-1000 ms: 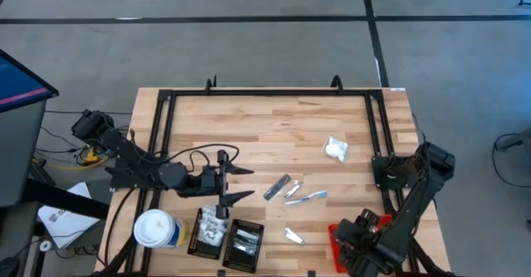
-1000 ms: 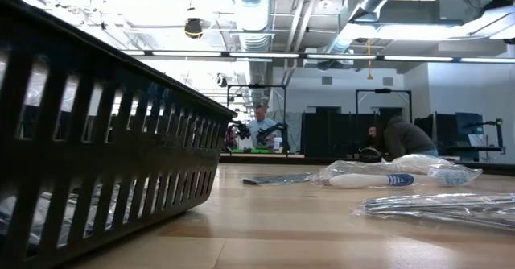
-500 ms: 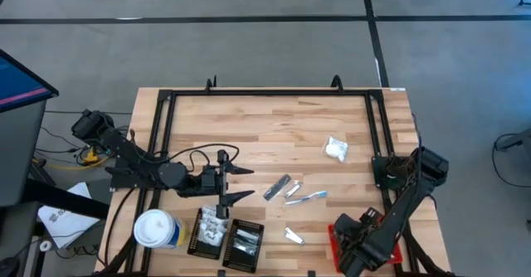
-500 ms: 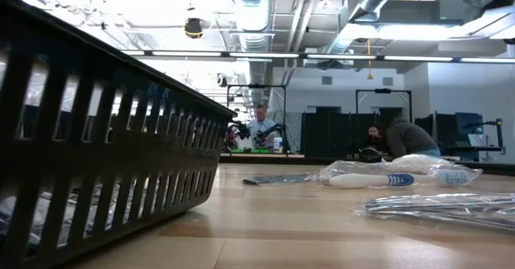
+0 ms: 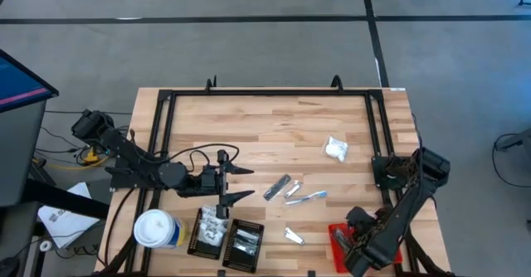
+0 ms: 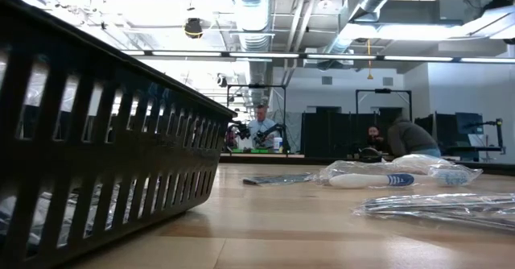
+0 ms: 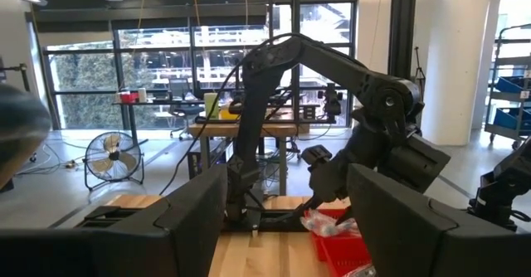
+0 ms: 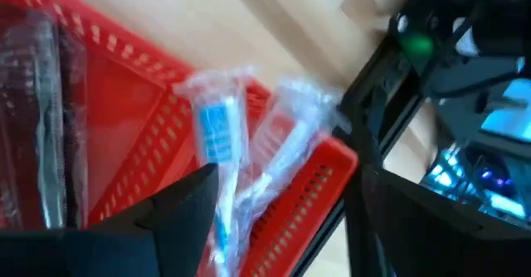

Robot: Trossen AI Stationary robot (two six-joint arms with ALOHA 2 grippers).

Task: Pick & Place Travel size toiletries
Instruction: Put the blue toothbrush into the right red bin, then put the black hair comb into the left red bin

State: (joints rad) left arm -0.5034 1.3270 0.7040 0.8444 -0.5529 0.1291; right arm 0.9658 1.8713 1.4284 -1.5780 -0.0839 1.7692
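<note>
Right now I read this as the gap between a drop and the next pick. My right gripper (image 5: 353,245) hangs over the red tray (image 8: 124,136) at the near right corner of the worktop (image 5: 274,128), jaws spread and holding nothing. In the right wrist view two wrapped sticks (image 8: 217,136), one with a blue band, lie across the tray's rim, and a clear-wrapped dark item lies on its floor.

My left gripper (image 5: 236,183) waits beside the two black trays (image 5: 226,237), which already hold packets, jaws also apart and empty. The white-topped canister (image 5: 155,229) stands just beside those trays.

Several toiletries are loose on the boards: a white puffy packet (image 5: 335,149) toward the far right, a dark grey bar (image 5: 277,187) touching or nearly touching a silvery sachet (image 5: 293,191), a blue-and-white stick (image 5: 310,196) next to them, and another sachet (image 5: 294,236) nearer the front edge.

Next, I judge, the right arm should lift clear of the tray and reach for the front sachet, coming down flat since it sits low.

I can read no brand or writing; the blue band may carry print, but it is too blurred to tell.
</note>
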